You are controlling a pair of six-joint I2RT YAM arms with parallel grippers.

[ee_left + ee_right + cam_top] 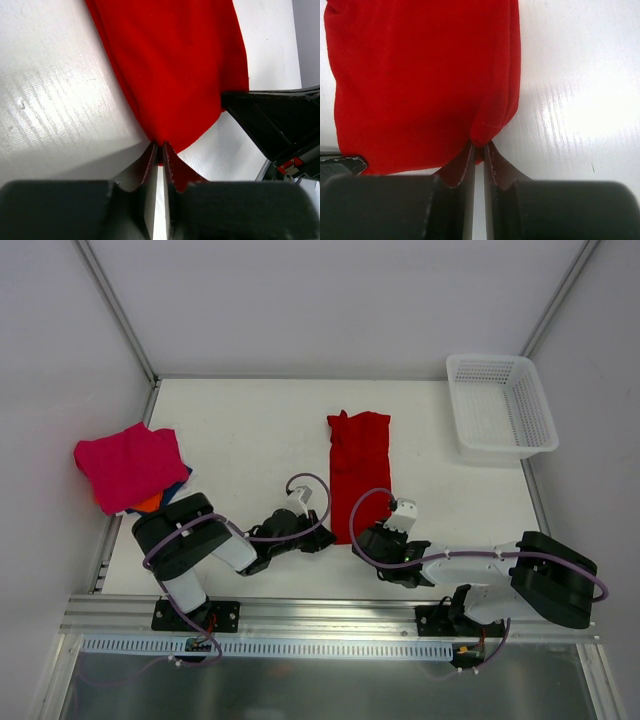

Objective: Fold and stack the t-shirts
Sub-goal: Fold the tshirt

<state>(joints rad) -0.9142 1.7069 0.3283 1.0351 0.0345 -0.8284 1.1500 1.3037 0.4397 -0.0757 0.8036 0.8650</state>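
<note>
- Nearest to us, the two arms were bolted to the rail at the table's near edge. The left arm [185, 540] was bent low and reached to the right, and the right arm [545, 575] lay stretched to the left.
- The left gripper [160, 150] had its jaws drawn almost together. They pinched the near left corner of the red t-shirt [360, 465], and the cloth puckered into a small peak between the fingers.
- The right gripper [480, 150] was equally narrow. It pinched the near right corner of the same shirt, with the fabric gathered up into the grip.
- The two grippers sat close beside each other at the near hem, one at each corner. In the left wrist view we saw the other gripper's black body just past the cloth's edge.
- Beyond them, the red t-shirt lay as a long narrow strip on the white table [250, 430]. It sat near the middle and ran from the grippers straight toward the far side.
- Farther off, at the left edge, we saw a pile well apart from the red shirt. A magenta-pink t-shirt [128, 465] lay on top, with an orange t-shirt [150, 502] and a dark blue t-shirt [180, 483] showing from under its near right side.
- Farthest away, a white mesh basket [500, 405] stood upright at the far right corner, apart from all the shirts.
</note>
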